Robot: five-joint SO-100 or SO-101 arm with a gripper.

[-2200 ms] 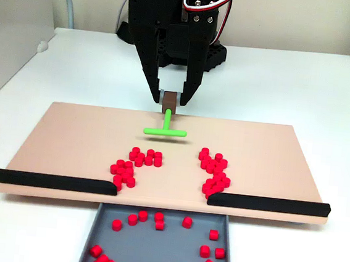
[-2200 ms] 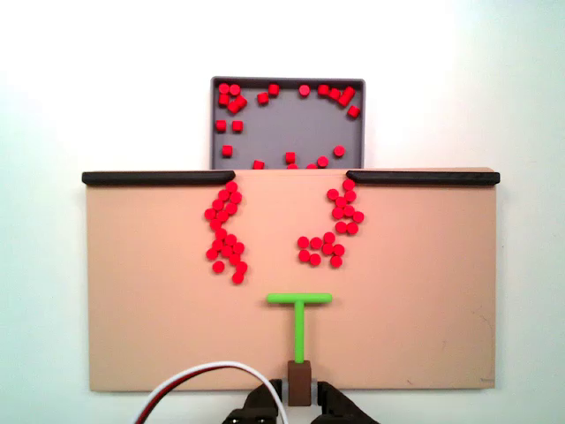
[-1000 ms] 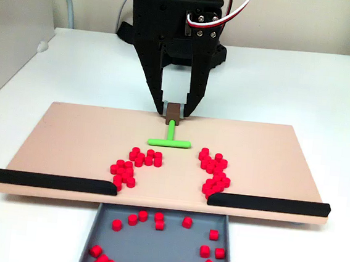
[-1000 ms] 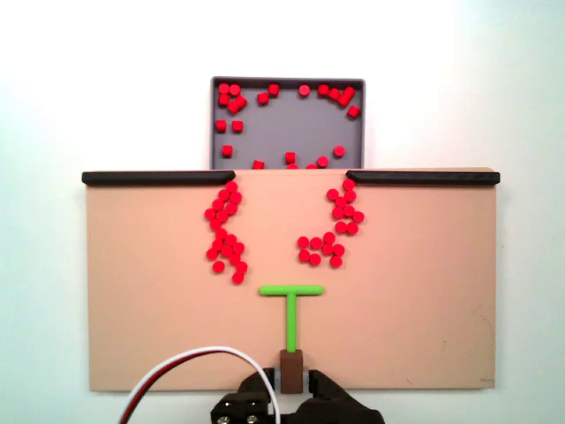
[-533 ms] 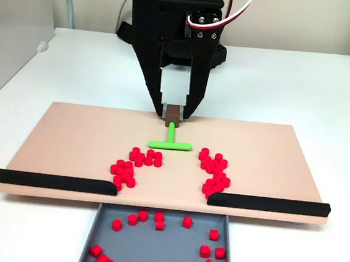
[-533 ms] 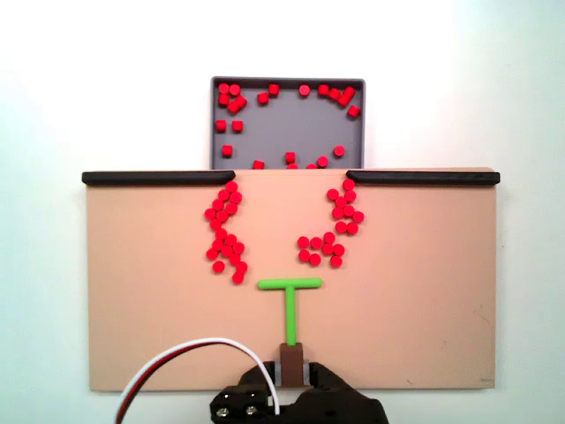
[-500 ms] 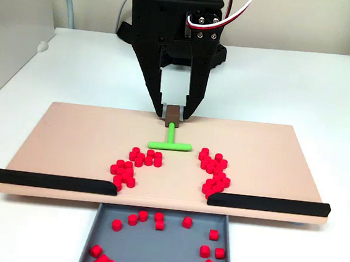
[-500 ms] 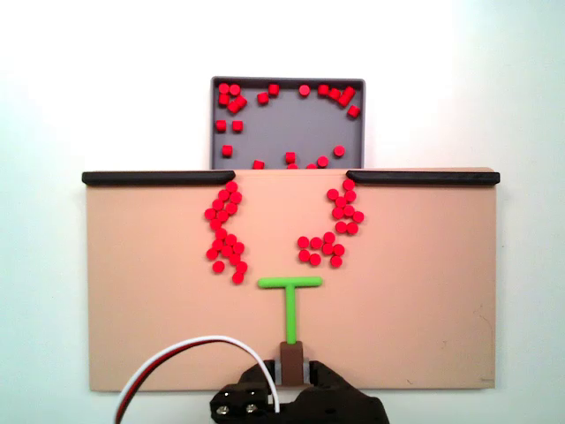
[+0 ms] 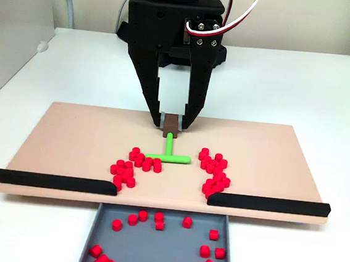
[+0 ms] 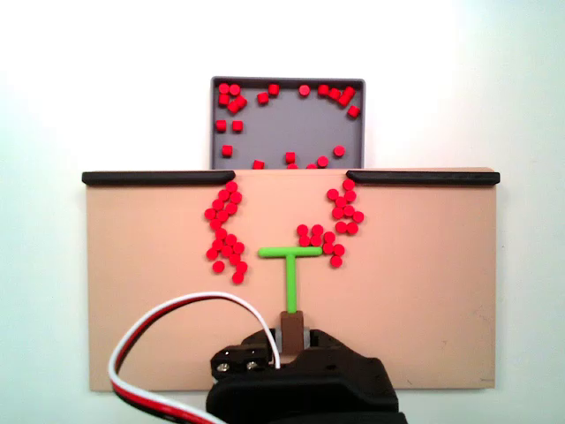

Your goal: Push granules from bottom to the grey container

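My gripper (image 9: 173,123) (image 10: 291,334) is shut on the brown block at the stem end of a green T-shaped pusher (image 9: 168,153) (image 10: 290,265). The pusher's crossbar lies against a few red granules (image 10: 310,237) at the inner end of one cluster. Two loose bands of granules (image 9: 123,170) (image 9: 216,175) sit on the beige board, either side of the gap between the black strips. The grey container (image 9: 164,247) (image 10: 291,128) lies beyond that gap and holds several granules (image 10: 231,97).
The beige board (image 10: 424,283) rests on a white table. Two black strips (image 10: 146,177) (image 10: 424,177) line its edge on the container side, leaving a central opening. A red, white and black cable (image 10: 177,318) loops over the board beside the arm.
The gripper has moved the pusher across the board toward the container. Its crossbar now touches the nearest granules and has nudged a few forward.
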